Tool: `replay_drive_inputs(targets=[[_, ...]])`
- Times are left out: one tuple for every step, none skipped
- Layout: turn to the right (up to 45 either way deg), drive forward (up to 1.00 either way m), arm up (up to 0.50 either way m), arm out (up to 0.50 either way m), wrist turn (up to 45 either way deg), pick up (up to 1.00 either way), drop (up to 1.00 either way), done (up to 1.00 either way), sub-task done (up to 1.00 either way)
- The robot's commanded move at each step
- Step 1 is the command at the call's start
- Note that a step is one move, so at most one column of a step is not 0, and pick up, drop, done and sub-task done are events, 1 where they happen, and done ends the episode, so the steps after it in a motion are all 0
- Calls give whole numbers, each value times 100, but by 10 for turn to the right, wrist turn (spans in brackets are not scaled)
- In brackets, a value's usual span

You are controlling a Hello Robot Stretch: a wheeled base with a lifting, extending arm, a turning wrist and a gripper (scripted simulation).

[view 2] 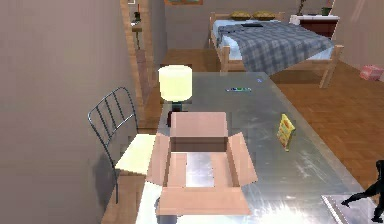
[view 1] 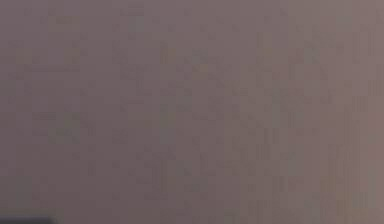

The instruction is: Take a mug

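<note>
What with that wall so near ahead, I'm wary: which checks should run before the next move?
1. Mug found: not ok; none recognisable on the table; the small dark item is too small to name.
2. Cardboard box contents: cannot tell; part of its inside is hidden.
3. Way ahead: not ok; the wall looks close.
4. Gripper load: cannot tell; its far end is unclear.
5. Lamp and yellow item apart from the gripper: ok.

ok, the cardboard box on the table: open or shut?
Open. The cardboard box sits on the table with its flaps spread outward, and its bare brown inside shows.
</note>
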Motion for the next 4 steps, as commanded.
replay_drive_inputs(targets=[[0, 0, 50, 0, 0, 0, 0, 0, 0], [0, 0, 26, 0, 0, 0, 0, 0, 0], [0, 0, 0, 10, 0, 0, 0, 0, 0], [0, 0, 0, 0, 450, 0, 0, 0, 0]])
